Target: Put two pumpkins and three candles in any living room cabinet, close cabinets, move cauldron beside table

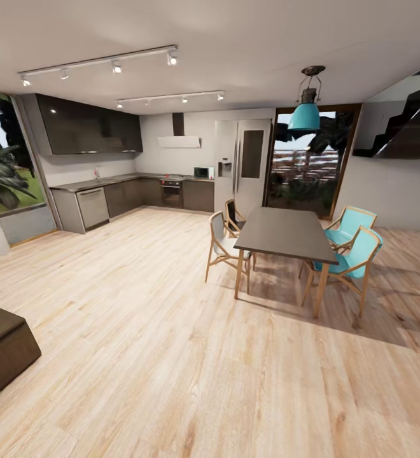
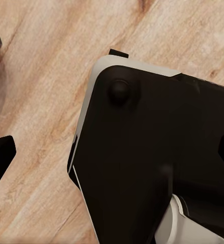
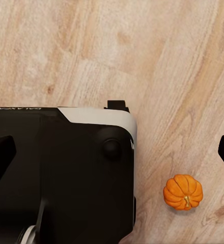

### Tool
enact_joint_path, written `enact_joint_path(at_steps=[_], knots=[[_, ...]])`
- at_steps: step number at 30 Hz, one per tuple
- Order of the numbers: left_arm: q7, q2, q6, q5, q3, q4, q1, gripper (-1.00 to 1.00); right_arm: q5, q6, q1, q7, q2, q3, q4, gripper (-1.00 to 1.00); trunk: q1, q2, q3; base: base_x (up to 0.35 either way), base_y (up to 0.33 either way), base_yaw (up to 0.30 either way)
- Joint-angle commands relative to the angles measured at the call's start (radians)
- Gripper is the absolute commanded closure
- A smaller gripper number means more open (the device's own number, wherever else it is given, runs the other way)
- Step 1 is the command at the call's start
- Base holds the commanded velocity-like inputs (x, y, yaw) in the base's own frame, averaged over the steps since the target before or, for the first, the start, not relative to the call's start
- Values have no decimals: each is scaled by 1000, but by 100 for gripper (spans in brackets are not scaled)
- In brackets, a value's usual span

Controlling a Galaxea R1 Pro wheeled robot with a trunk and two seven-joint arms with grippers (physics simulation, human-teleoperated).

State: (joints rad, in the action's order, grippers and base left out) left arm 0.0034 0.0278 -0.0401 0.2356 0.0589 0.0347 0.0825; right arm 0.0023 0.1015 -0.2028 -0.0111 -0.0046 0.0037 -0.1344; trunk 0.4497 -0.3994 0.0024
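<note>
No legible text, brand or number appears anywhere in the kitchen and dining room seen from the head camera. On the robot's black-and-white base (image 3: 61,168), in the right wrist view, a thin line of pale lettering runs along the dark top edge, too small and blurred to be read.

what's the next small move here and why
Probably lower the right arm toward the pumpkin, which sits upright on the wood floor just beside the robot's base. The head view faces the dining table and kitchen, so tilting the head down first may help.
</note>
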Motion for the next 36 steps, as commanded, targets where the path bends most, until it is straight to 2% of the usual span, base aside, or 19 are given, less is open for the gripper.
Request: enact_joint_path(at_steps=[1, 8, 29, 36], knots=[[1, 0, -3, 1, 5, -1, 0, -100, 0, 6, 0, -1, 0, 0, -2, -100, 0, -1, 0, -1, 1, 25], [1, 0, -3, 1, 5, -1, 0, -100, 0, 6, 0, -1, 0, 0, -2, -100, 0, -1, 0, 0, 0, 35], [1, 0, -3, 1, 5, -1, 0, -100, 1, 7, 0, -1, 0, 1, -2, -100, 0, -1, 0, 0, 0, 275], [1, 0, -3, 1, 5, -1, 0, -100, 1, 6, 0, -1, 0, 0, -2, -100, 0, -1, 0, 0, 45, 85]])
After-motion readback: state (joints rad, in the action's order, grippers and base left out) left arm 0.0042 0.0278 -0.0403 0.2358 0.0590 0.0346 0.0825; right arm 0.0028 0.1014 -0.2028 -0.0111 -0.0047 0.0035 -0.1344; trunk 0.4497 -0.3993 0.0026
